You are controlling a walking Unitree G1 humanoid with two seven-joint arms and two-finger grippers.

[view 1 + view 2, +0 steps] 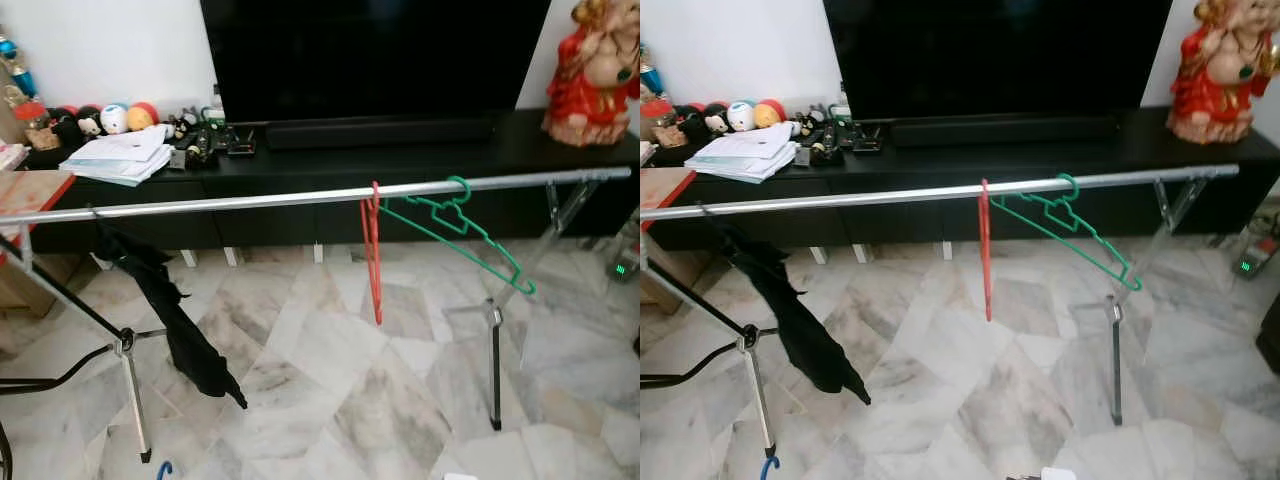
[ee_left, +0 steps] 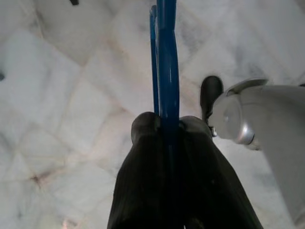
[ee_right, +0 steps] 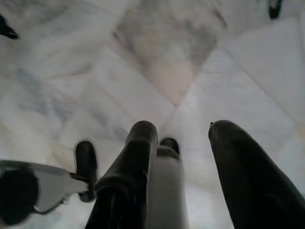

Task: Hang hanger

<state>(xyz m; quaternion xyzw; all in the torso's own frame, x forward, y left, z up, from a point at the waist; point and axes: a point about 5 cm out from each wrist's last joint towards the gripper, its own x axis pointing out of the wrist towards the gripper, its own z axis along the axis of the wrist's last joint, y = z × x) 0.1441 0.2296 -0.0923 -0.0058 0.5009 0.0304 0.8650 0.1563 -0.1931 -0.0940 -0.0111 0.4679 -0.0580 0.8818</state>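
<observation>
A blue hanger [image 2: 164, 62] is pinched between the two black fingers of the left end effector [image 2: 167, 125], held low above the marble floor [image 1: 330, 400]; its tip can be glimpsed at the bottom edge of the eye views [image 1: 771, 465]. The right end effector [image 3: 183, 131] is seen with its fingers spread and nothing between them, pointing down at the floor. A silver rail [image 1: 250, 200] of a clothes rack is stretched across the scene. A red hanger [image 1: 374, 255] is hung near the rail's middle, and a green hanger [image 1: 470, 240] is hooked just beside it, toward the rail's right end. A black garment [image 1: 170, 320] is draped near the rail's left end. Behind the rack, a black TV cabinet [image 1: 420, 160] carries papers [image 1: 120, 155], small toys [image 1: 100, 118] and a red figurine [image 1: 592, 70].
</observation>
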